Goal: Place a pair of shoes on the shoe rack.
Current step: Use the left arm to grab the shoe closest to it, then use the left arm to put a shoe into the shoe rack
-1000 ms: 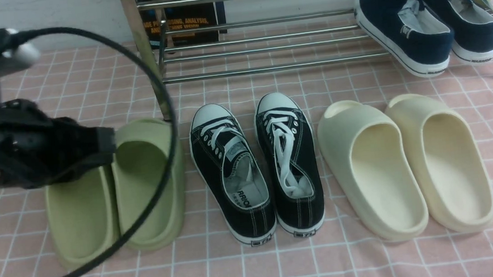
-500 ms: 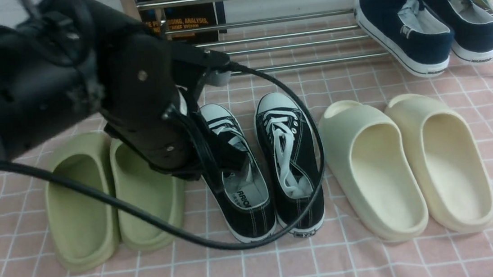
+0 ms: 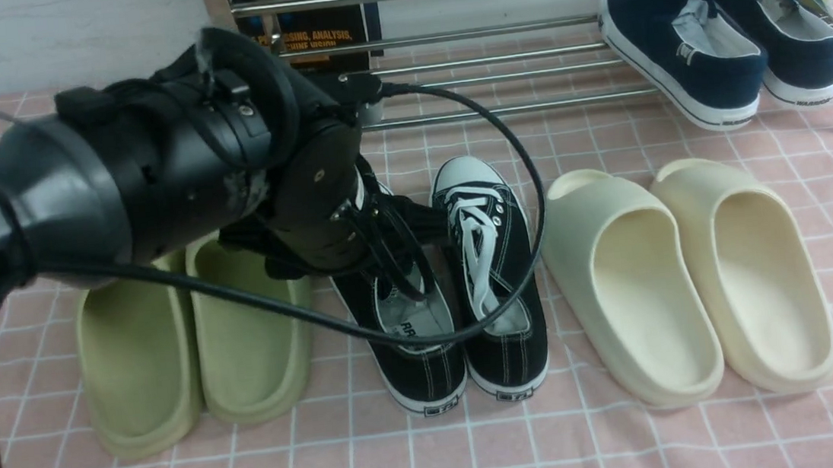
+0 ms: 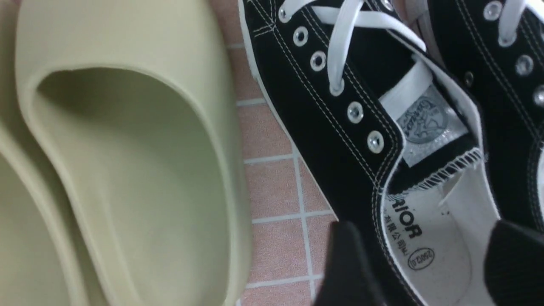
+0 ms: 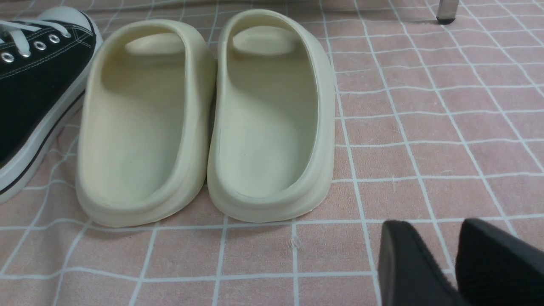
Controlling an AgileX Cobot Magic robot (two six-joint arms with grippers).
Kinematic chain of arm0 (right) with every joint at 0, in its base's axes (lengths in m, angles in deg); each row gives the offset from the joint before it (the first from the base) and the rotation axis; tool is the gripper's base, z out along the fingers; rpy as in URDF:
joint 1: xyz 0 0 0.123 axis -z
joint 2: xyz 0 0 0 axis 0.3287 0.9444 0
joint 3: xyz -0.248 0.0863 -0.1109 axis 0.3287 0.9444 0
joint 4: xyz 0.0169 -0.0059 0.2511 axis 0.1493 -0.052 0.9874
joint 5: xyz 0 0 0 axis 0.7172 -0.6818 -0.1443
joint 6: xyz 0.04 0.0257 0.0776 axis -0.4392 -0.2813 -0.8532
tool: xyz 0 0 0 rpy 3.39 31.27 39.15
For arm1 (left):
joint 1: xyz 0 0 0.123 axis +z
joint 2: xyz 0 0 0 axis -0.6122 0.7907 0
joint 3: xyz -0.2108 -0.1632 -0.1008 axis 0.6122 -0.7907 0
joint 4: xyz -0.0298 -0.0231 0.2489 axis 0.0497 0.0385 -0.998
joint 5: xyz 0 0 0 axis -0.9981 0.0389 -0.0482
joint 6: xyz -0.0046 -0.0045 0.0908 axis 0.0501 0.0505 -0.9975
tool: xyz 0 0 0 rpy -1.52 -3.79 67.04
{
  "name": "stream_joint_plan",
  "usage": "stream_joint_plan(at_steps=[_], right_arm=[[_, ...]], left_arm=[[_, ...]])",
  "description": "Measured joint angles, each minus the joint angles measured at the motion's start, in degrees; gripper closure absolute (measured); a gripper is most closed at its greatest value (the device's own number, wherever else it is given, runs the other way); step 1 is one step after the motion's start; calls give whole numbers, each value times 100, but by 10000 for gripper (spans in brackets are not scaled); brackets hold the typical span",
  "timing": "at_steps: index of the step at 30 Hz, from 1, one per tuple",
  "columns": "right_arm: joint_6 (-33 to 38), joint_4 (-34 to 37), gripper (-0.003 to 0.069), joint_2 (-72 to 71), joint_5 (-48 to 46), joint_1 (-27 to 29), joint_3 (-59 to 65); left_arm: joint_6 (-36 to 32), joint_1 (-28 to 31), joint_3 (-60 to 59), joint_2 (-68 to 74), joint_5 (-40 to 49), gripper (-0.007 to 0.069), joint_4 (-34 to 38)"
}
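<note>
Two black canvas sneakers stand side by side on the pink checked cloth, toes toward the chrome shoe rack (image 3: 496, 111). The left sneaker (image 3: 428, 355) is partly hidden by my left arm (image 3: 173, 166); the right sneaker (image 3: 491, 257) is in full view. In the left wrist view my left gripper (image 4: 425, 263) is open over the left sneaker's (image 4: 340, 106) heel opening, one finger (image 4: 348, 263) outside its outer wall, the other at its inner side, next to the right sneaker (image 4: 510, 85). My right gripper (image 5: 442, 255) is empty, jaws slightly apart, low over the cloth near the cream slides.
Green slides (image 3: 190, 340) lie left of the sneakers and cream slides (image 3: 688, 276) right of them. Navy slip-ons (image 3: 718, 37) sit on the rack's right end. A book (image 3: 306, 42) stands behind the rack. My arm's black cable (image 3: 526, 177) loops over the right sneaker.
My left arm has swung in from the far left, across the green slides, and now sits over the left sneaker with the gripper at its opening. The shoes have not moved.
</note>
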Motion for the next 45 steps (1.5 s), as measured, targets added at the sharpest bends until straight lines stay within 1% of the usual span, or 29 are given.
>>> stream_joint_plan(at_steps=[1, 6, 9, 11, 14, 15, 16, 17, 18, 21, 25, 30, 35, 36, 37, 38, 39, 43, 44, 45], right_arm=[[0, 0, 457, 0, 0, 0, 0], [0, 0, 457, 0, 0, 0, 0], [0, 0, 457, 0, 0, 0, 0], [0, 0, 456, 0, 0, 0, 0], [0, 0, 452, 0, 0, 0, 0], [0, 0, 452, 0, 0, 0, 0], [0, 0, 451, 0, 0, 0, 0], [0, 0, 450, 0, 0, 0, 0], [0, 0, 449, 0, 0, 0, 0], [0, 0, 445, 0, 0, 0, 0], [0, 0, 440, 0, 0, 0, 0], [0, 0, 433, 0, 0, 0, 0], [0, 0, 429, 0, 0, 0, 0], [0, 0, 429, 0, 0, 0, 0], [0, 0, 430, 0, 0, 0, 0], [0, 0, 430, 0, 0, 0, 0], [0, -6, 430, 0, 0, 0, 0], [0, -6, 425, 0, 0, 0, 0], [0, -6, 425, 0, 0, 0, 0], [0, -6, 422, 0, 0, 0, 0]], left_arm=[[49, 0, 0, 146, -24, 109, 0], [75, 0, 0, 619, -149, 114, 154], [92, 0, 0, 990, -335, 164, 169], [187, 0, 0, 1136, -391, 225, 35], [606, 0, 0, 1222, -399, 379, -435], [682, 0, 0, 1222, -409, 403, -465], [851, 0, 0, 1222, -429, 452, -587], [1172, 0, 0, 1222, -466, 531, -799], [1486, 0, 0, 1214, -471, 580, -955], [1965, 0, -7, 1107, -473, 606, -1269], [2113, 11, -11, 741, -552, 606, -1519], [1881, 95, 304, 449, -712, 606, -1524], [1074, 550, 1078, 750, -742, 606, -1137], [1035, 573, 1116, 800, -738, 606, -1117], [682, 773, 1465, 1021, -714, 605, -881], [644, 794, 1507, 1084, -707, 605, -850], [343, 954, 1839, 1341, -675, 605, -602], [-350, 1213, 2701, 1966, -510, 605, -11], [-381, 1223, 2748, 1998, -504, 605, 14], [-618, 1273, 3125, 2258, -467, 605, 154]])
